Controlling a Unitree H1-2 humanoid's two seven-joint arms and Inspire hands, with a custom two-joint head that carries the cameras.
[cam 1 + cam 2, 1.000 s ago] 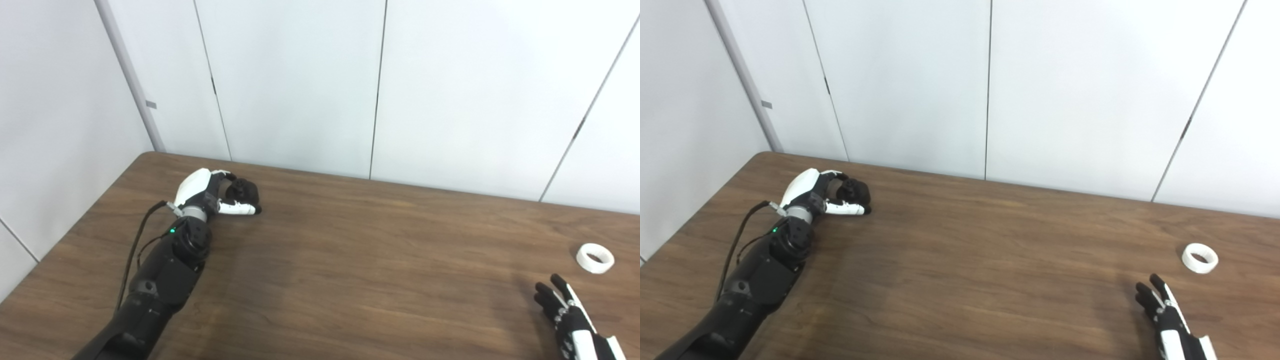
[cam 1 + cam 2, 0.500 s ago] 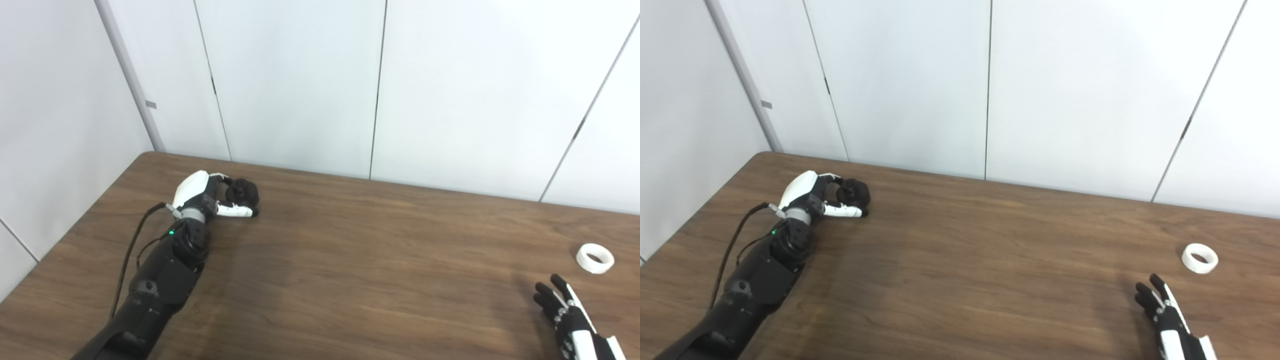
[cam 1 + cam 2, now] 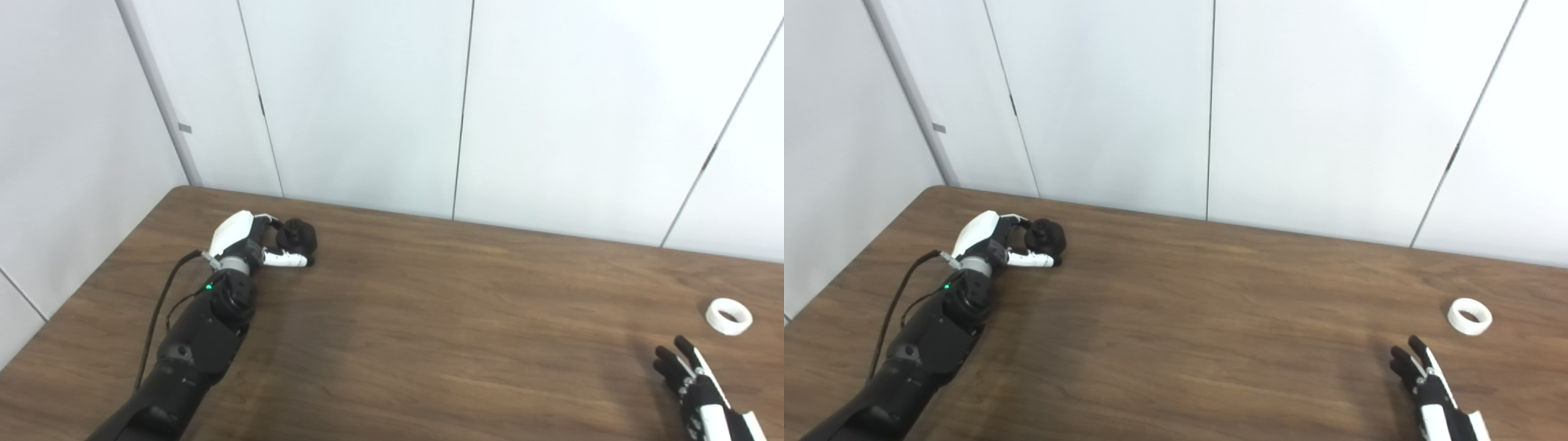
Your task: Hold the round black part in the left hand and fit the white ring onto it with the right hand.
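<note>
You've got the round part (image 3: 297,234) far left on the worktop (image 3: 429,318), w/ left hand (image 3: 254,242) touching it. Ring (image 3: 728,316) lies far right; right hand (image 3: 698,392) sits near it, nearer you, apart.

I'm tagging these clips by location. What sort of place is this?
Probably a lab or test room: a bare wooden table against plain white wall panels, holding only a black part and a white ring.
</note>
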